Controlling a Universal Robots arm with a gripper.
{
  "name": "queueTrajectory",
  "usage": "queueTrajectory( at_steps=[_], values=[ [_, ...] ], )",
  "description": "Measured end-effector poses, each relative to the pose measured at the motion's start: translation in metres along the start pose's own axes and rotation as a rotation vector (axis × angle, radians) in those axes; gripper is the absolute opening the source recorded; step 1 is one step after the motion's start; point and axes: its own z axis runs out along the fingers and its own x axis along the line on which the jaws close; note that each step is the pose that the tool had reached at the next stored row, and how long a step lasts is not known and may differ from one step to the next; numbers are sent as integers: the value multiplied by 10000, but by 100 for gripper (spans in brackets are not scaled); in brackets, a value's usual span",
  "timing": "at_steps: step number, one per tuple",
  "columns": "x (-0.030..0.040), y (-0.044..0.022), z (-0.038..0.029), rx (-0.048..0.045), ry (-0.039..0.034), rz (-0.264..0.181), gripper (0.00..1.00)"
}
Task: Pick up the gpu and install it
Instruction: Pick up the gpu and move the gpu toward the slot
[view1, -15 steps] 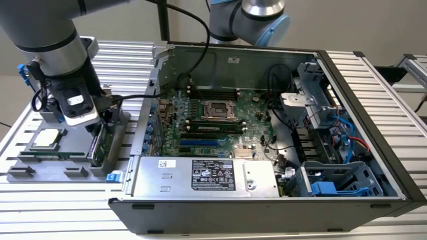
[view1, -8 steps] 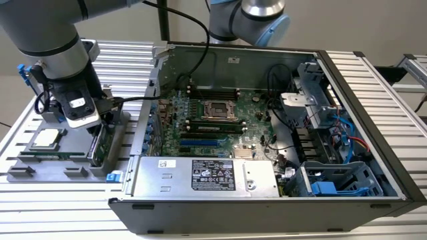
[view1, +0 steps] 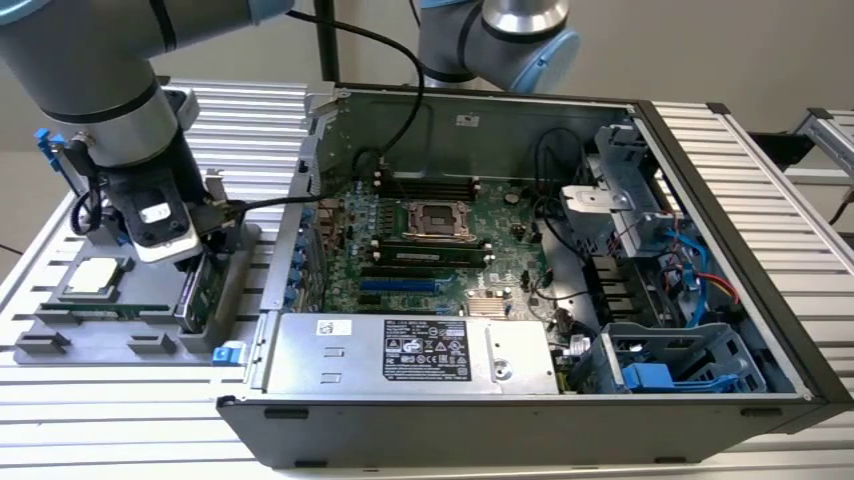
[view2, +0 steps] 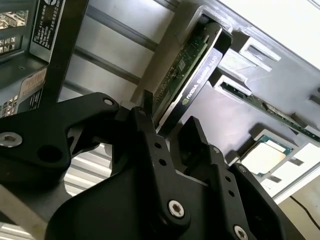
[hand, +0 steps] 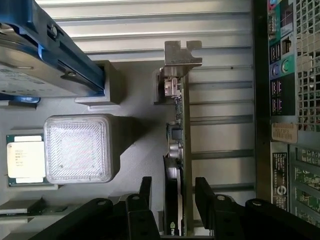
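Looking at the first wrist view, I see the gripper (hand: 175, 189) sitting astride the gpu (hand: 176, 145). One black finger (hand: 145, 187) is on the cooler side and the other on the bare-board side, w/ a thin gap showing on each side of the card. So the fingers are spread apart and not clamping anything, and I can make out no contact.

The gpu stands on its long edge in a slot of the grey fixture tray (hand: 137, 100), w/ its silver bracket (hand: 181, 54) at the end away from the gripper. The second wrist view agrees: the card runs slanted out of the tray slot, black cooler face toward one finger and green pcb toward the other, and the fingertips flank its near end.

In the exterior view the arm is down over the tray at the exterior view's left, w/ the card's green edge showing just below the gripper body.

Other parts on the tray:
- The cpu (hand: 25, 159) lies flat, near the card but apart from it.
- The hard drive w/ blue rails (hand: 42, 60) sits beyond the cpu.
- The thin memory stick (view2: 262, 104) stands on edge in its own slot.

The tray rests on the ribbed aluminium table (view1: 120, 420), just beside the open pc case (view1: 747, 190). Inside the case the motherboard (view1: 427, 235) lies flat and the power supply (view1: 400, 350) runs along the near edge. The gpu is outside the case, not yet installed.
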Motion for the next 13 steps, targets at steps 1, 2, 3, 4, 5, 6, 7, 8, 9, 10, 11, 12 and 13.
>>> queueTrajectory(
  at_steps=[1,2,3,4,5,6,7,8,9,10,11,12,13],
  values=[
    [0,0,6,0,0,0,100],
    [0,-1,10,1,1,-1,100],
    [0,-1,14,1,1,-1,100],
    [0,-1,17,2,2,-1,100],
    [0,-1,17,2,2,-2,100],
    [0,-1,17,2,3,-2,100],
    [0,-1,18,1,1,-3,100],
    [0,-1,19,0,0,-3,100],
    [0,-1,19,0,1,-4,100],
    [0,-1,19,0,1,-4,100],
    [0,-1,19,1,1,-4,100],
    [0,-1,19,0,0,-4,100],
    [0,-1,19,0,1,-5,100]
  ],
)
